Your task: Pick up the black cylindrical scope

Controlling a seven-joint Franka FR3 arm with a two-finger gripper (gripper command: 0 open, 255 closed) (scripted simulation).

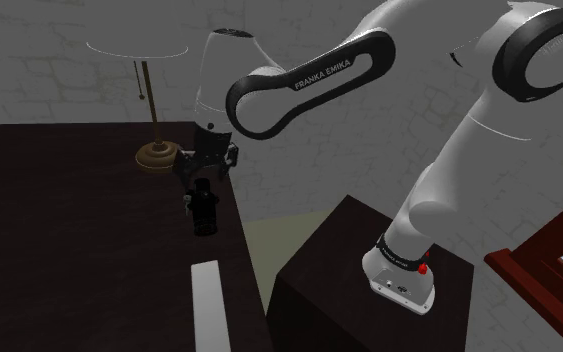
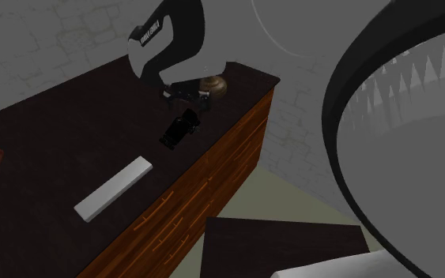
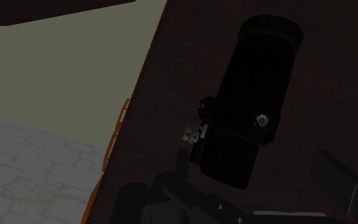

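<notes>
Jaws spread wide, hovering just above the black scope (image 1: 205, 205), nothing gripped yet. The scope lies on its side on the dark table (image 1: 59, 230), close to the edge, between the lamp base (image 1: 156, 155) and a white bar (image 1: 207, 300). The step in hand is the descent, and I'd say it wants care. In the wrist view the barrel slants across the line between the fingers (image 3: 336, 181), so turn the hand to straddle it squarely. Then go straight down and close on the thick body, clear of the small knob (image 3: 261, 119) (a poor place to pinch). The second exterior view shows how near the table's edge the scope sits. The shoulder view gives the height gap instead.
</notes>
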